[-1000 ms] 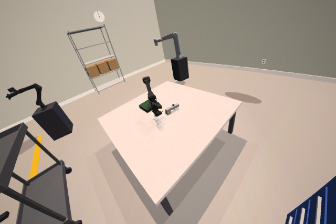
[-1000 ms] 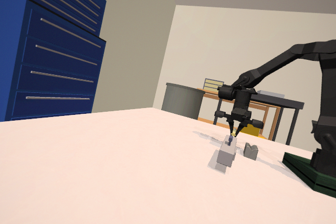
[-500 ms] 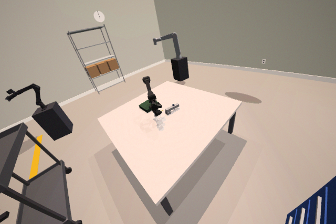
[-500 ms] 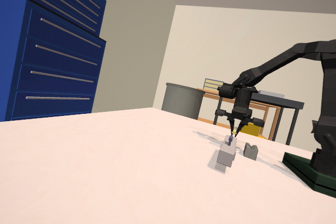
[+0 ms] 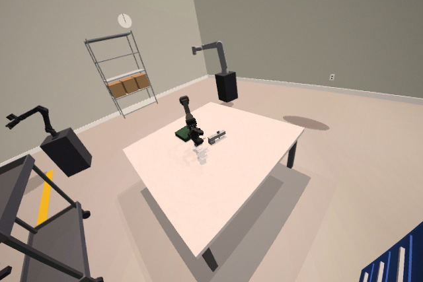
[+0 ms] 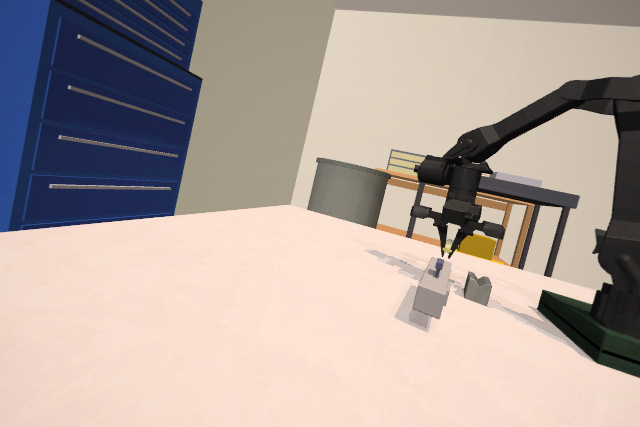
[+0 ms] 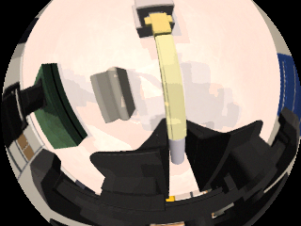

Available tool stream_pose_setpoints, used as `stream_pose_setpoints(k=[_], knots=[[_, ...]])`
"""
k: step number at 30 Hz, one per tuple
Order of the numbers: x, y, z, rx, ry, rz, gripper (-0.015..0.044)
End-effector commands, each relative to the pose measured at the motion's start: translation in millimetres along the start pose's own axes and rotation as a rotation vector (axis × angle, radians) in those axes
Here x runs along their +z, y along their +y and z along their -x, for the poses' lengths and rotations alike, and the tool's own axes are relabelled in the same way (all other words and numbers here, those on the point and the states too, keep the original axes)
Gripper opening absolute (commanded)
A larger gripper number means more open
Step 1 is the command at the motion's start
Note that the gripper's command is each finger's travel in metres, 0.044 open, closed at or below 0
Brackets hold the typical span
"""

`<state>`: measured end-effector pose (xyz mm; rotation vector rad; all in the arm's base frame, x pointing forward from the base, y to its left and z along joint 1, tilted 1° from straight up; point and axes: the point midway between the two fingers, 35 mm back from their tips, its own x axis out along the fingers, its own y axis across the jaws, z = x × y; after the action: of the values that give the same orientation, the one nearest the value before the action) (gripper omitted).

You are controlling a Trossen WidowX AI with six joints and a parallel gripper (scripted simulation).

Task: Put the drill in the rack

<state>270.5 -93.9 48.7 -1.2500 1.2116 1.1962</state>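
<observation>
The hand (image 5: pixel 202 140) (image 6: pixel 446 255) (image 7: pixel 169 121) grips the drill (image 5: pixel 204 138) (image 6: pixel 448 246) (image 7: pixel 172 89) near one end. A skewed pull could jam its far end against the block (image 5: pixel 216 137) (image 6: pixel 431 298) (image 7: pixel 141 21), causing slip.

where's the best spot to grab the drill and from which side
Probably the drill by its pale yellow shaft near the grey end, from above, fingers across it: it's long and narrow, with its crosspiece at the block.

Blue drawer cabinet (image 5: pixel 392 258) (image 6: pixel 118 117) (image 7: pixel 288 85), grey bin (image 6: pixel 347 192), wall clock (image 5: pixel 124 20), and boxes (image 5: pixel 129 84) on a metal shelf rack (image 5: pixel 108 37).
</observation>
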Motion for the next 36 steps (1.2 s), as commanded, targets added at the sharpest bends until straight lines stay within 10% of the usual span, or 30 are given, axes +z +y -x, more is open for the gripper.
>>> stream_pose_setpoints(k=[1, 36], knots=[[0, -1, 3, -0.003, 0.000, 0.001, 0.0000], [-4, 26, 6, -0.001, 0.000, 0.001, 0.0000]])
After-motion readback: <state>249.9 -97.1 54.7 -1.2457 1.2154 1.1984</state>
